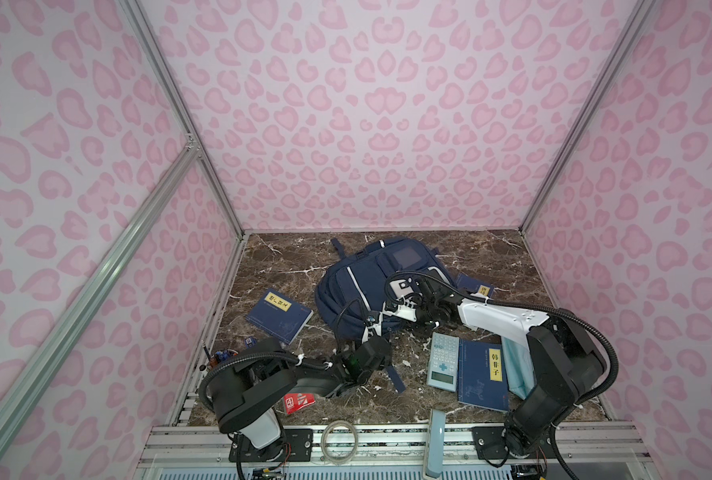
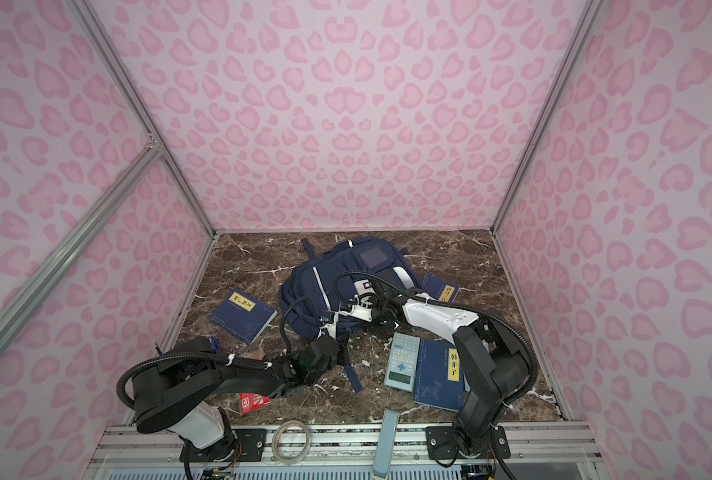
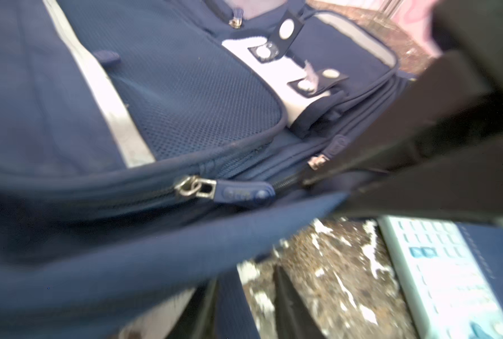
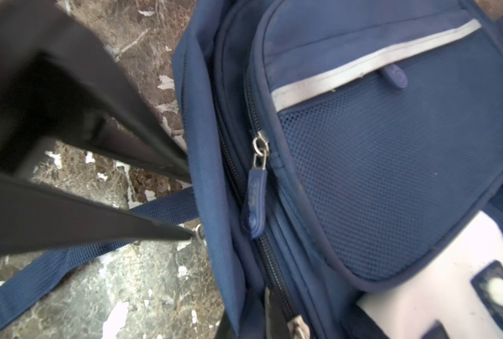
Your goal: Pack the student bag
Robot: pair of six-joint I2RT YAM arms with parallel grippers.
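The student bag [image 1: 346, 291] lay flat in the middle of the brown marble worktop [image 1: 271, 257], a little toward the back wall, with its front pockets facing up. Both arms met at its near edge. The left claw [image 4: 190, 204] was partly open. The right wrist view showed its two black fingers [image 4: 112, 123] apart, with the tips right at the edge of the bag's loose blue flap [image 4: 206, 146]. I could not tell if it had hold of the flap. A blue strap [image 4: 68, 264] lay on the worktop close to that claw. The right claw [image 3: 307, 180] was partly open. One fingertip sat on the bag's zip line, just beside a small silver slider [image 3: 317, 160]. I could not tell if it pinched anything there. Along that zip line lay a blue zip pull [image 3: 244, 193]. A blue book with a yellow label [image 1: 279, 316] lay to the left of the bag, apart from it. Another blue book [image 1: 476, 286] peeked out from behind the bag on the right. In front of the bag, near the right arm, a pale calculator [image 1: 443, 361] lay side by side with a third blue book [image 1: 483, 376]. A small red pack [image 1: 300, 403] lay by the left arm.
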